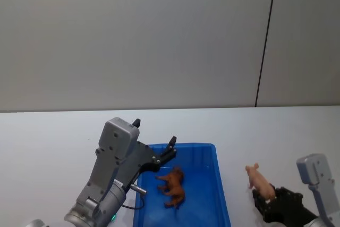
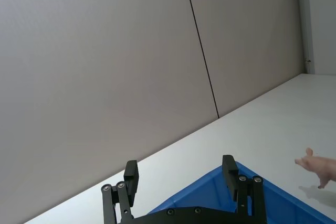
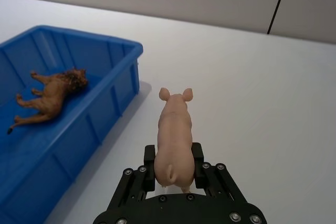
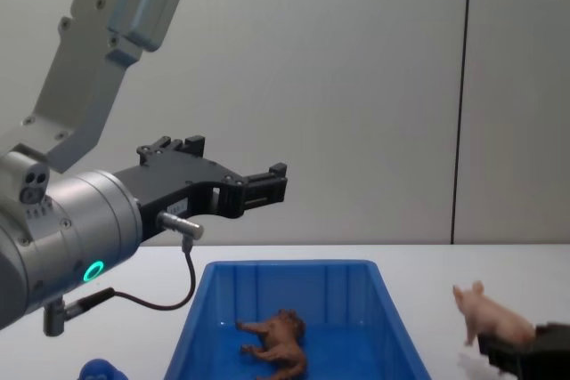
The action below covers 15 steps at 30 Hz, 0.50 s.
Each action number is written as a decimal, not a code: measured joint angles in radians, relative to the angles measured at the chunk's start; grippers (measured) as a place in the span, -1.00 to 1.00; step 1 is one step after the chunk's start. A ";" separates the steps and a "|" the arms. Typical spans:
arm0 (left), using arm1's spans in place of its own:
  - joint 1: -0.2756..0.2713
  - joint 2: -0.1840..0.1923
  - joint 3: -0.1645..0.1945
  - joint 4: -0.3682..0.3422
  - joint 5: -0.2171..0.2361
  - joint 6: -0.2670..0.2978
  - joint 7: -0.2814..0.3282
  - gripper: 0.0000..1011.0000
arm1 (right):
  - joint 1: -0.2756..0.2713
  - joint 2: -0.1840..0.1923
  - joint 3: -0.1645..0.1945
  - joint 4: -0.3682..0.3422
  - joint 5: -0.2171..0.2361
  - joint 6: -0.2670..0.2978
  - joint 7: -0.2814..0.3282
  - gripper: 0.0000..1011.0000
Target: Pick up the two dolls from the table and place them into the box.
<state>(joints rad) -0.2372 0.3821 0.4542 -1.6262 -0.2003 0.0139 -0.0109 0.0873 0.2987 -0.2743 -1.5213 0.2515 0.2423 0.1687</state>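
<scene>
The reddish-brown doll (image 1: 172,187) (image 3: 48,97) (image 4: 276,339) lies on its side inside the blue box (image 1: 219,184) (image 3: 113,98) (image 4: 392,318). The pale pink pig doll (image 1: 258,180) (image 3: 174,132) (image 4: 488,316) is held just right of the box, above the white table (image 1: 48,142) (image 3: 252,87), with my right gripper (image 1: 265,198) (image 3: 174,167) shut on its hindquarters. My left gripper (image 1: 159,142) (image 2: 180,176) (image 4: 236,166) hangs open and empty above the box's far left corner.
A small rounded blue object (image 4: 100,369) sits on the table left of the box. A grey wall with a dark vertical seam (image 1: 264,41) stands behind the table.
</scene>
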 joint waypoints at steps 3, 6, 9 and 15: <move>0.000 0.000 0.000 0.000 0.000 0.000 0.000 0.98 | -0.001 0.002 0.001 -0.016 -0.012 -0.019 0.000 -0.25; 0.000 0.000 0.000 0.000 0.000 0.000 0.000 0.98 | 0.001 0.005 0.003 -0.035 -0.022 -0.035 0.005 -0.25; 0.000 0.000 0.000 0.000 0.000 0.000 0.000 0.98 | 0.007 0.006 0.004 -0.057 -0.031 -0.048 0.022 -0.25; 0.000 0.000 0.000 0.000 0.000 0.000 0.000 0.98 | 0.029 0.003 0.004 -0.085 -0.039 -0.055 0.072 -0.25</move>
<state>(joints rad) -0.2372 0.3821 0.4543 -1.6262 -0.2003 0.0139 -0.0109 0.1166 0.3017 -0.2703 -1.6063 0.2123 0.1877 0.2407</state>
